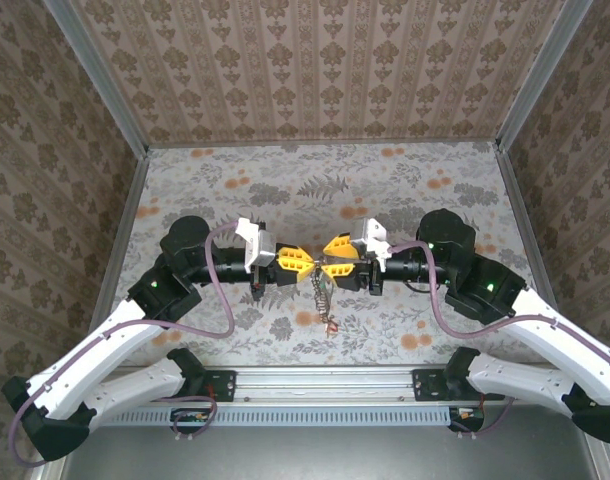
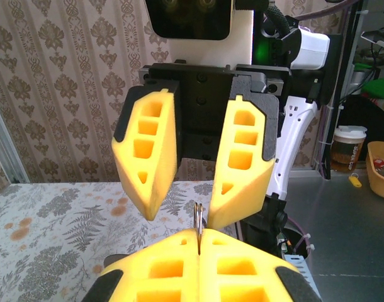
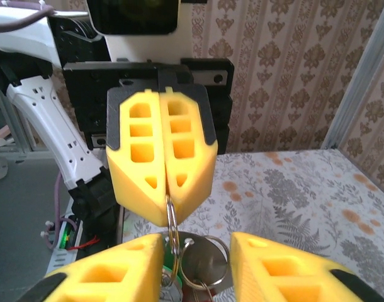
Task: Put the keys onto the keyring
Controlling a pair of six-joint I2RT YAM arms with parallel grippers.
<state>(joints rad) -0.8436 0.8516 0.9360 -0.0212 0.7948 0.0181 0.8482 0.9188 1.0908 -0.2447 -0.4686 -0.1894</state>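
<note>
The left jaws pinch the keyring [image 3: 171, 217]: thin, stiff, slippery wire, likely to pivot. The right jaws stand open; grip it flat, close beside the left jaws.

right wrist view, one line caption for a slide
Left gripper pinches the keyring, which hangs between the open fingers of the right gripper.

table [image 1: 285, 190]: floral-patterned | walls [image 1: 315, 60]: damask paper | 1 lidded cup [image 2: 348, 148]
</note>
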